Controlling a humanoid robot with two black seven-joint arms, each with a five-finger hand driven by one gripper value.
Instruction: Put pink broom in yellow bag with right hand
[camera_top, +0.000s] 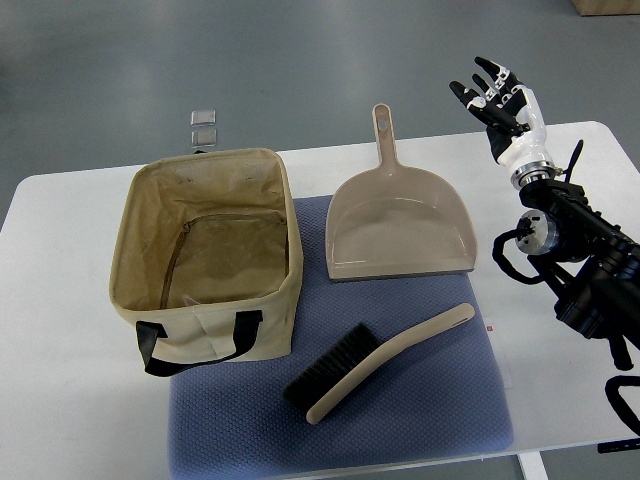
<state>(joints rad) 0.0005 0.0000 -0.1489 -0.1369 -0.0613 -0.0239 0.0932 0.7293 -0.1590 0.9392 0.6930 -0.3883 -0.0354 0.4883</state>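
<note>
On the bench (60, 300) the broom (385, 362) lies slantwise, well below-left of the raised right hand (505, 105), fingers (487, 75) spread, empty.

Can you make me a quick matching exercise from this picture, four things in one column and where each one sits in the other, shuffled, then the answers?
Things:
1. bag
2. dustpan
3. brush
4. right hand

Places:
A. lying on the blue mat, nearest the camera
B. raised above the table's far right corner, fingers spread, holding nothing
C. on the left, open at the top, black handle facing the camera
D. at the mat's far edge, handle pointing away from the camera

Pairs: 1-C, 2-D, 3-A, 4-B
</note>
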